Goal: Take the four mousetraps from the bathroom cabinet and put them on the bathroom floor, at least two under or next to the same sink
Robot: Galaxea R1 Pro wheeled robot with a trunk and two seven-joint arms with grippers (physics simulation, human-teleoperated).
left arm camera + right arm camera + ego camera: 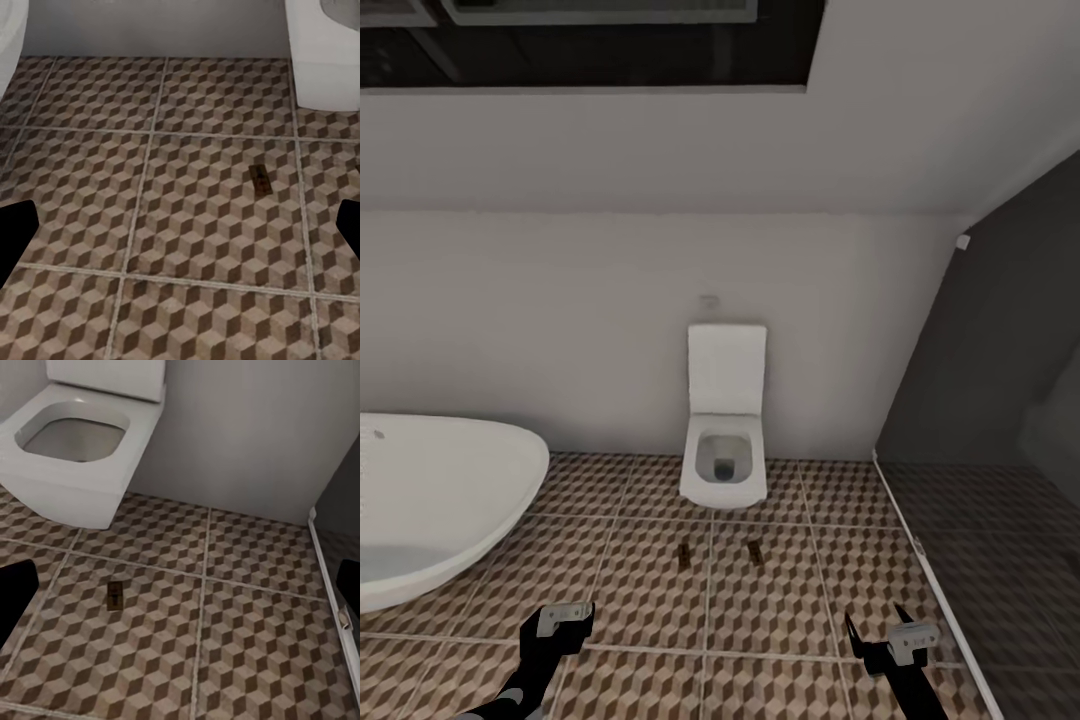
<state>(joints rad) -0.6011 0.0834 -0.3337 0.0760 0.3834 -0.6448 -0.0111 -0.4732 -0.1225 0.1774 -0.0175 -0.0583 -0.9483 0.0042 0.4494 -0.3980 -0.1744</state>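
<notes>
I keep both the left gripper (565,614) and right gripper (900,636) spread and empty; two mousetraps (684,556) lie at twelve o'clock on the bathroom floor (780,640), before the toilet (725,430), no sink nearby.

Left arm (535,670): glossy black casing, rounded in section, with a grey band near the lower picture edge. Left gripper (567,615): black body carrying a pale grey plate with small dark fastener marks. Right arm (910,690): black, slimmer in outline. Right gripper (900,635): black pointed fingers, a pale grey bracket across the body. In both wrist views, fingertips (16,232) show as plain black shapes.
</notes>
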